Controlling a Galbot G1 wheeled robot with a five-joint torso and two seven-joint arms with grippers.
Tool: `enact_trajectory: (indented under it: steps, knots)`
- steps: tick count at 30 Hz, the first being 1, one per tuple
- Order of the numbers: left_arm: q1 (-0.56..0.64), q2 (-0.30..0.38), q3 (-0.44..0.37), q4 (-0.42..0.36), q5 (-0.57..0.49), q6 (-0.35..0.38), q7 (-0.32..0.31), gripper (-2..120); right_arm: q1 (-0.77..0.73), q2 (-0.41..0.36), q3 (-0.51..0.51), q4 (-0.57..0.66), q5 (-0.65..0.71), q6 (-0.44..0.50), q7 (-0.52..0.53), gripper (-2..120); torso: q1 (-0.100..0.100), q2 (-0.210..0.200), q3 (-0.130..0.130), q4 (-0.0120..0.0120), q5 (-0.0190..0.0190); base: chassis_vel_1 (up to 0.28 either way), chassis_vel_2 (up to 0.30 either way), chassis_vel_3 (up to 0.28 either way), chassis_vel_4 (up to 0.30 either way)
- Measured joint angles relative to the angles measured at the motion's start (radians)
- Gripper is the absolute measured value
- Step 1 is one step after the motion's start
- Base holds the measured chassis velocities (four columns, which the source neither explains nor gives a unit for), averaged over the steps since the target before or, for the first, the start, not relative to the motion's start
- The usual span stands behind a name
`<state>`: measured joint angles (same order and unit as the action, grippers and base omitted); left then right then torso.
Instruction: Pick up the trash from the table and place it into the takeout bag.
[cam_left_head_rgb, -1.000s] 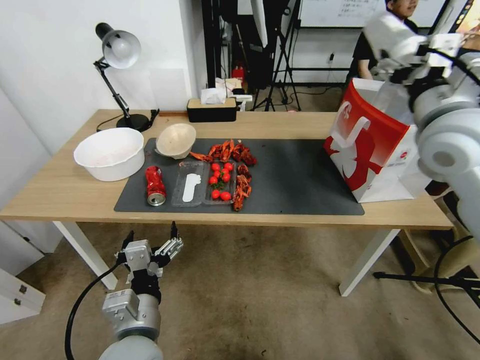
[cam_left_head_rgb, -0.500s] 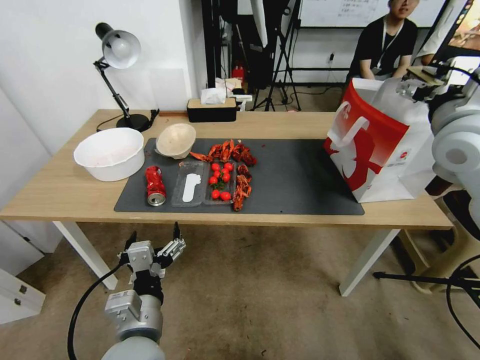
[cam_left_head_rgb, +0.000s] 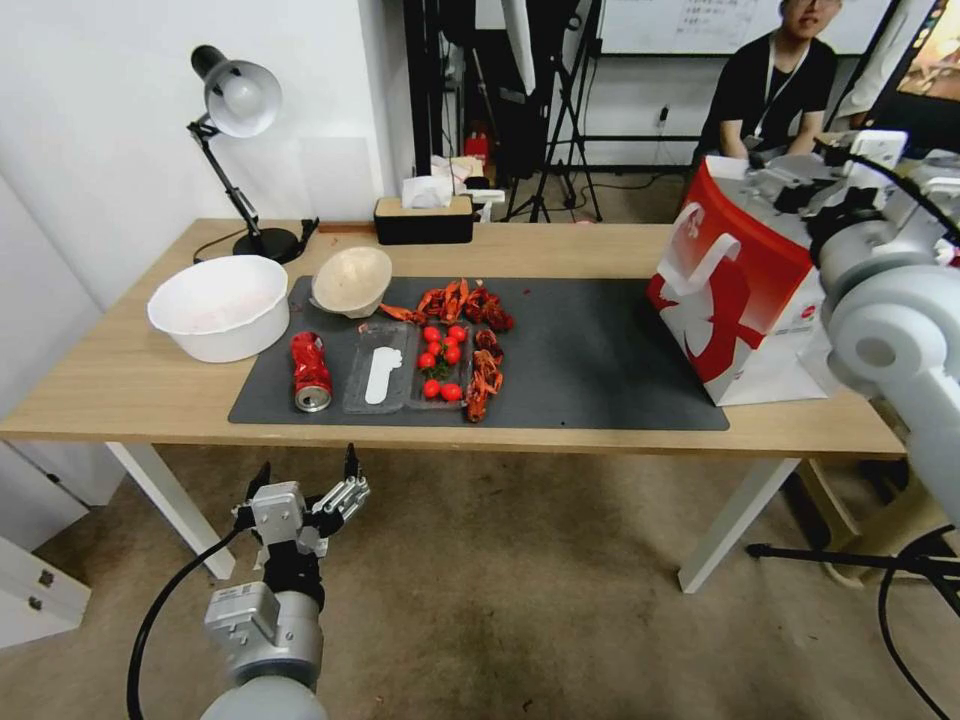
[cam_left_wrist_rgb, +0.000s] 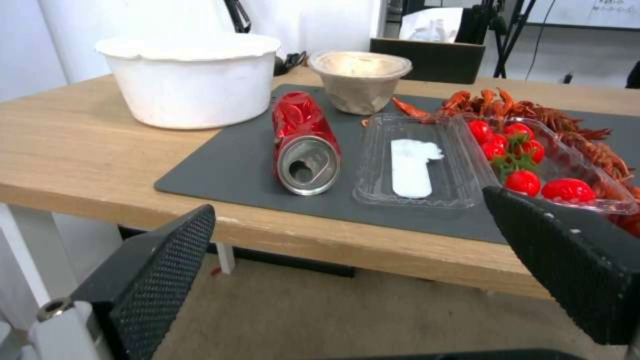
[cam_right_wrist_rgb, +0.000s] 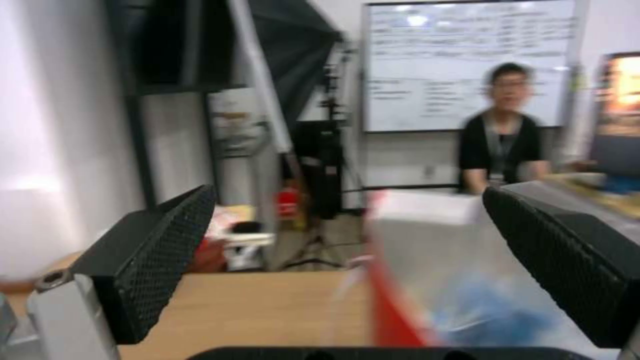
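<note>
A crushed red drink can lies on the dark grey mat of the table. Behind it a beige paper bowl stands tilted. The takeout bag stands open at the table's right end. A blurred blue shape shows inside the bag. My right gripper hovers over the bag's mouth, open and holding nothing. My left gripper hangs open just in front of the table's front edge, facing the can.
A big white bowl sits left of the mat. A clear tray with cherry tomatoes and red crayfish shells lie mid-mat. A desk lamp and a tissue box stand along the back edge.
My right arm came down from high at the right and swung left, so its gripper now sits over the bag's opening. The left gripper has barely moved.
</note>
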<state>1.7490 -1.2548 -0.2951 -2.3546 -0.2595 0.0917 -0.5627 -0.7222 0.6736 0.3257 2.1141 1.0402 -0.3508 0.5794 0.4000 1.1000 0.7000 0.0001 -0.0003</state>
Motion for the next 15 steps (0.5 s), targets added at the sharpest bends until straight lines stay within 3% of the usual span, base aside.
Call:
enact_trajectory:
  steps: [4,8,15]
  knots:
    - [-0.003,-0.003,0.0,0.005,-0.001,-0.001,0.0,100,-0.169,0.021,0.053,0.083,-0.075,0.078,-0.086,100,0.0,0.0,0.0,-0.0002,0.0001,0.0,0.0,0.0,0.0]
    - [-0.004,-0.004,-0.001,0.006,-0.003,-0.002,0.0,100,-0.288,0.053,0.087,0.136,-0.135,0.112,-0.097,100,0.0,0.0,0.0,0.0,0.0002,0.0,0.0,0.0,0.0]
    - [-0.008,0.001,-0.003,0.007,-0.007,-0.005,0.002,100,-0.668,0.192,0.172,0.203,-0.363,0.274,-0.157,100,0.0,0.0,0.0,-0.0001,0.0004,0.0,0.0,0.0,0.0]
